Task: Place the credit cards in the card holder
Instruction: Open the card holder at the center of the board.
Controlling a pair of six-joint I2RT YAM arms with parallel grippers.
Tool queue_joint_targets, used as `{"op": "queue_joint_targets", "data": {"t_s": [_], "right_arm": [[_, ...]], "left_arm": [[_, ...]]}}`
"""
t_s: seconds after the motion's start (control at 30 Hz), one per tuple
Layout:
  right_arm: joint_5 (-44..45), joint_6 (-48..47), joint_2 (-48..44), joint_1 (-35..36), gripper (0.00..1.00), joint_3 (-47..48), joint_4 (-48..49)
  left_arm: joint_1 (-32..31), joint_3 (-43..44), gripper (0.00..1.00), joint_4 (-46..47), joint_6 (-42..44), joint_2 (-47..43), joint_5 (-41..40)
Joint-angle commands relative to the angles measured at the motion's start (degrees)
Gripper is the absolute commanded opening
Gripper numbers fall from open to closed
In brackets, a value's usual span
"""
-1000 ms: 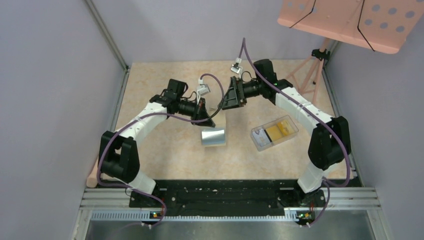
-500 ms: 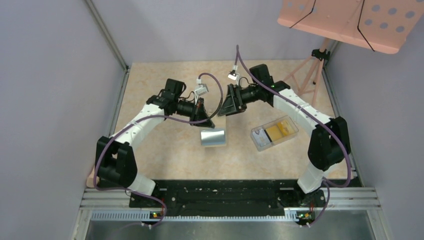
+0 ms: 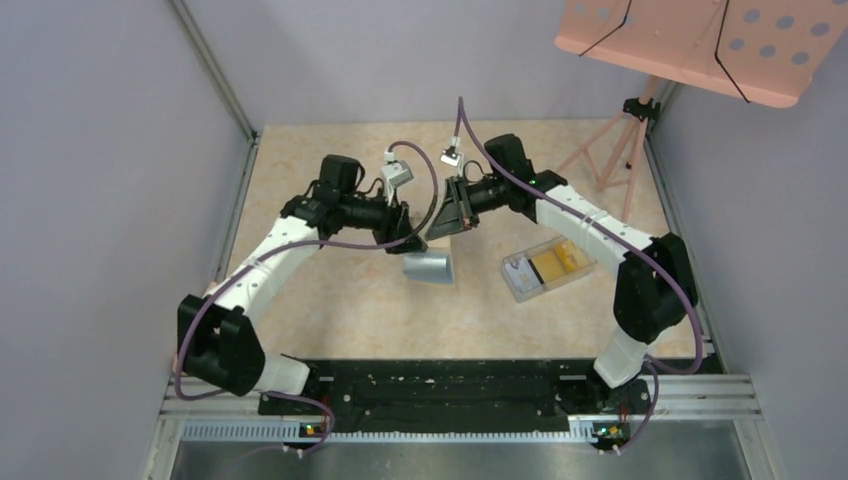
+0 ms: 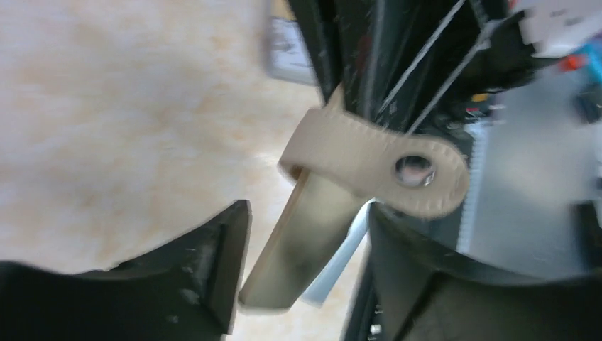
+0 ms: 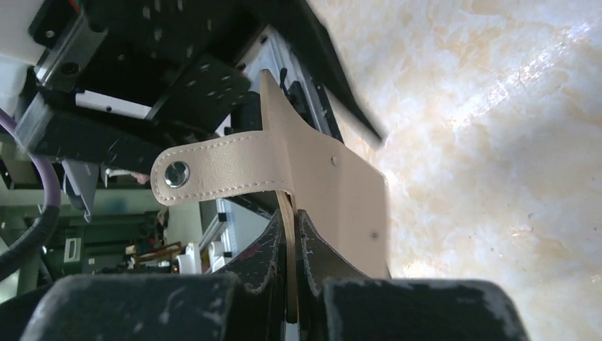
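Right jaws: together, clamped on an edge of the one card holder (image 5: 341, 192).
Left jaws: apart, either side of the holder's lower flap.
Card holder: held above the counter (image 3: 330, 290), snap strap sticking out.
Credit cards (image 3: 556, 263): inside one clear box (image 3: 586, 255); count unclear.
Arms: two, elbows out, wrists facing each other mid-counter.

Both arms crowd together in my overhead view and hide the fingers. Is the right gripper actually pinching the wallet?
Observer: Yes. The right wrist view shows the right gripper shut on the edge of the wallet.
Operator: And the left one?
Observer: The left gripper is open, and the wallet stands between its fingers.
Operator: Is the strap fastened?
Observer: No. The snap strap sticks out loose to one side, with its metal snap bare.
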Motion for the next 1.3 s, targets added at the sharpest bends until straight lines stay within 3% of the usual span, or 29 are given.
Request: {"op": "queue_joint_targets", "data": {"t_s": [0.0, 0.1, 0.27, 0.37, 0.53, 0.8, 1.27], "right_arm": [[0.9, 1.4, -1.6, -1.3, 0.0, 3.7, 3.0], [1.4, 1.4, -2.0, -2.1, 0.0, 4.2, 3.1], [0.5, 1.8, -2.0, -2.9, 0.0, 5.6, 3.1], [-0.2, 2.2, -1.9, -3.8, 0.0, 6.2, 3.3], [-1.3, 2.8, -1.9, -4.9, 0.0, 6.6, 3.5], [1.1, 3.0, -2.2, -5.7, 0.0, 5.2, 3.1], [3.9, 1.5, 0.4, -6.0, 0.0, 5.0, 0.1]], "left_arm": [[-0.1, -3.3, 0.78, 8.8, -2.8, -9.8, -25.0], [0.0, -6.9, 0.98, 13.1, -3.3, -14.5, -36.2], [0.7, -10.5, 0.99, 17.2, -9.9, -17.4, -45.5], [0.9, -8.8, 0.99, 12.1, -18.3, -15.7, -51.1], [1.3, -4.4, 0.99, 1.6, -19.1, -9.5, -45.1], [1.4, -4.4, 0.96, -0.2, -17.1, -6.5, -30.5], [1.3, -3.8, 0.81, -2.2, -16.6, -6.8, -23.4]]}}
